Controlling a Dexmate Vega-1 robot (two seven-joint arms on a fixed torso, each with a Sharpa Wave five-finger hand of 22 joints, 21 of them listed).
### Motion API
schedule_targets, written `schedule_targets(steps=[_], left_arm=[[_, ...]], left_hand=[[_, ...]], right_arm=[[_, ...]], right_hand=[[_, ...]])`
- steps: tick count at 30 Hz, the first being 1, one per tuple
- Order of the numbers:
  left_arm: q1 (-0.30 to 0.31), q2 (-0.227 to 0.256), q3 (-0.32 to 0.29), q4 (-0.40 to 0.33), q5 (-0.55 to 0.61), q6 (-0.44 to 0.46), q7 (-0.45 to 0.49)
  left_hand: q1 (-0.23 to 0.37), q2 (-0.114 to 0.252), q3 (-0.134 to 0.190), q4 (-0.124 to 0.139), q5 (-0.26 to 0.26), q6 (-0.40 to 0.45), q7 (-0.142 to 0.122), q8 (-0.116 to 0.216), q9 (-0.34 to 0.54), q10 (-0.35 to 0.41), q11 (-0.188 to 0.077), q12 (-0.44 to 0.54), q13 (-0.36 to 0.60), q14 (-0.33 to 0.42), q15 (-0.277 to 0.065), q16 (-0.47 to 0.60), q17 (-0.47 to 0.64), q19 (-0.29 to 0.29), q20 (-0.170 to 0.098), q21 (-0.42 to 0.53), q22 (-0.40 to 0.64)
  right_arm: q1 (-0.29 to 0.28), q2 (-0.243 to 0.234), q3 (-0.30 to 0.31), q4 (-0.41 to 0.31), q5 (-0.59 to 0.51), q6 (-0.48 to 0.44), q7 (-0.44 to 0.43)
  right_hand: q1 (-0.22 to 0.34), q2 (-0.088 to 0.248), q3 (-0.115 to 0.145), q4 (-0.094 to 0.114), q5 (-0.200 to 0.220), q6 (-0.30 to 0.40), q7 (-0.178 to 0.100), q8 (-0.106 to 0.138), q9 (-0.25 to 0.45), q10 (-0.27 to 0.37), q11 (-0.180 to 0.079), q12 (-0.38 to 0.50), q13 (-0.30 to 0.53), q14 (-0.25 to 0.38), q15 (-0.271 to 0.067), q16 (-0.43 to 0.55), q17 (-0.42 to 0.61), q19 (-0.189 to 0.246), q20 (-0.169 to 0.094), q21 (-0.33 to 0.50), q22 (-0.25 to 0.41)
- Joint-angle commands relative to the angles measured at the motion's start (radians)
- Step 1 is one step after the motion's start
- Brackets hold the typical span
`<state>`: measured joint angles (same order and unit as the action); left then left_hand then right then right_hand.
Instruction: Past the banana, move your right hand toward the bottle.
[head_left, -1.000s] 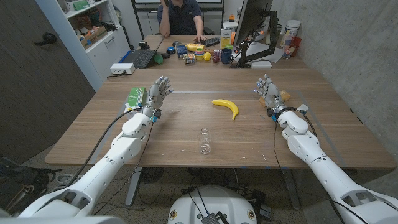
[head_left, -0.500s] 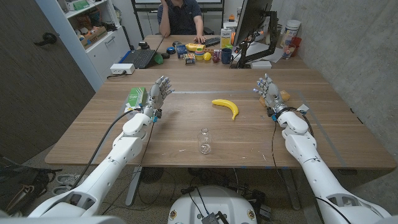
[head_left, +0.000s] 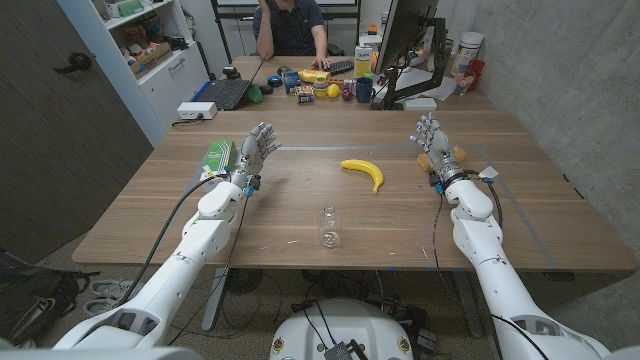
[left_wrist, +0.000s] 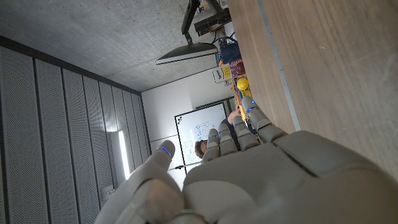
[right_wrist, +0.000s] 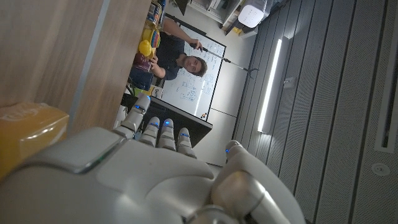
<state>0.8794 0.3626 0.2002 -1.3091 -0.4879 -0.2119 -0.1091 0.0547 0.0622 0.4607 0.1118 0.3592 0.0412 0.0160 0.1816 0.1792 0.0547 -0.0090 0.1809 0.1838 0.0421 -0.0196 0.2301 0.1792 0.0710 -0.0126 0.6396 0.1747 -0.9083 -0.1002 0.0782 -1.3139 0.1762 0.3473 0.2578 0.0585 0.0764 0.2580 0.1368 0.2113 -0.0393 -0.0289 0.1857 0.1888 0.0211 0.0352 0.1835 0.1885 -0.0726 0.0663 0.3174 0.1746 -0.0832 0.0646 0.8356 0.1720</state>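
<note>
An office or lab workroom. A large wooden table (head_left: 300, 215) stands in the middle, with a second desk behind it where a person (head_left: 290, 25) sits. That far desk holds an open laptop (head_left: 225, 92), a dark monitor (head_left: 400, 40) on a stand, a mug (head_left: 364, 90), a keyboard (head_left: 338, 67) and a clutter of small colourful items. A white shelf unit (head_left: 150, 45) with bins and boxes lines the left wall beside a dark door (head_left: 60, 110). The right wall is bare grey concrete. In the right wrist view a whiteboard (right_wrist: 193, 78) with writing hangs behind the person, and a long strip light (right_wrist: 270, 84) runs across a slatted grey ceiling
</note>
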Motion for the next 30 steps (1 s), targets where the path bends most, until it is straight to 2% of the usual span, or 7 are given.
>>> schedule_targets(steps=[1,7,12,17,21,25,30], left_arm=[[-0.006,-0.014,-0.016,0.009,0.017,0.009,-0.020],[-0.007,-0.015,-0.020,0.010,0.020,0.012,-0.027],[-0.007,-0.013,-0.023,0.011,0.020,0.013,-0.035],[-0.006,-0.011,-0.026,0.008,0.020,0.016,-0.039],[-0.005,-0.008,-0.028,0.002,0.021,0.022,-0.041],[-0.002,-0.006,-0.029,-0.006,0.025,0.027,-0.037],[0.000,-0.004,-0.028,-0.014,0.028,0.035,-0.036]], left_hand=[[0.007,0.006,0.001,0.002,0.008,0.007,-0.001,0.006,0.002,0.008,0.000,0.006,0.004,0.010,0.001,0.002,0.002,0.009,-0.001,-0.002,0.005],[0.007,0.006,0.000,0.002,0.008,0.006,-0.001,0.006,0.002,0.008,0.000,0.006,0.004,0.009,0.002,0.001,0.002,0.010,-0.001,-0.004,0.005],[0.007,0.006,-0.001,0.002,0.009,0.007,-0.001,0.006,0.002,0.008,0.001,0.006,0.004,0.009,0.002,0.000,0.002,0.010,-0.001,-0.006,0.005],[0.007,0.006,-0.001,0.002,0.009,0.007,-0.001,0.006,0.002,0.008,0.000,0.006,0.004,0.009,0.002,0.000,0.002,0.011,-0.001,-0.007,0.005],[0.007,0.006,-0.002,0.002,0.009,0.007,-0.001,0.006,0.002,0.008,0.000,0.006,0.004,0.010,0.001,0.000,0.002,0.011,-0.001,-0.009,0.005],[0.007,0.006,-0.002,0.003,0.009,0.007,-0.001,0.006,0.002,0.007,0.000,0.006,0.004,0.010,0.002,0.000,0.002,0.012,-0.001,-0.010,0.005],[0.007,0.006,-0.002,0.003,0.009,0.007,-0.001,0.006,0.002,0.007,0.000,0.006,0.004,0.010,0.002,-0.001,0.002,0.012,0.000,-0.011,0.005]], right_arm=[[-0.019,0.032,-0.008,-0.009,-0.086,0.208,-0.087],[-0.040,0.019,-0.036,-0.036,-0.139,0.280,-0.177],[-0.053,0.004,-0.063,-0.050,-0.225,0.346,-0.290],[-0.054,-0.023,-0.094,-0.050,-0.310,0.394,-0.401],[-0.054,-0.044,-0.117,-0.044,-0.393,0.441,-0.509],[-0.059,-0.078,-0.141,-0.056,-0.463,0.468,-0.594],[-0.045,-0.139,-0.192,-0.040,-0.445,0.534,-0.614]], right_hand=[[-0.002,-0.016,-0.006,-0.003,-0.002,0.004,-0.017,0.004,0.001,0.006,-0.018,0.007,0.004,0.010,-0.004,-0.003,0.002,0.002,0.008,-0.006,0.000],[0.002,-0.029,-0.013,-0.009,-0.002,0.016,-0.029,0.009,0.001,0.012,-0.024,0.010,0.004,0.025,-0.012,-0.003,0.001,0.007,0.009,-0.013,0.000],[0.005,-0.038,-0.017,-0.015,-0.001,0.026,-0.040,0.012,0.000,0.016,-0.034,0.011,0.003,0.036,-0.011,-0.003,0.001,0.012,0.010,-0.018,-0.001],[0.013,-0.053,-0.025,-0.024,0.000,0.055,-0.065,0.020,0.000,0.036,-0.047,0.016,0.002,0.057,-0.017,-0.002,0.000,0.030,0.017,-0.025,-0.001],[0.018,-0.063,-0.031,-0.030,0.001,0.080,-0.069,0.025,-0.001,0.051,-0.058,0.019,0.002,0.071,-0.022,-0.003,0.000,0.044,0.028,-0.030,-0.001],[0.024,-0.071,-0.035,-0.036,0.003,0.086,-0.092,0.023,-0.002,0.059,-0.070,0.019,0.001,0.083,-0.025,-0.005,-0.001,0.058,0.043,-0.035,-0.002],[0.028,-0.086,-0.044,-0.043,0.004,0.093,-0.111,0.021,-0.002,0.066,-0.077,0.018,0.001,0.092,-0.025,-0.008,-0.001,0.078,0.061,-0.040,-0.002]])
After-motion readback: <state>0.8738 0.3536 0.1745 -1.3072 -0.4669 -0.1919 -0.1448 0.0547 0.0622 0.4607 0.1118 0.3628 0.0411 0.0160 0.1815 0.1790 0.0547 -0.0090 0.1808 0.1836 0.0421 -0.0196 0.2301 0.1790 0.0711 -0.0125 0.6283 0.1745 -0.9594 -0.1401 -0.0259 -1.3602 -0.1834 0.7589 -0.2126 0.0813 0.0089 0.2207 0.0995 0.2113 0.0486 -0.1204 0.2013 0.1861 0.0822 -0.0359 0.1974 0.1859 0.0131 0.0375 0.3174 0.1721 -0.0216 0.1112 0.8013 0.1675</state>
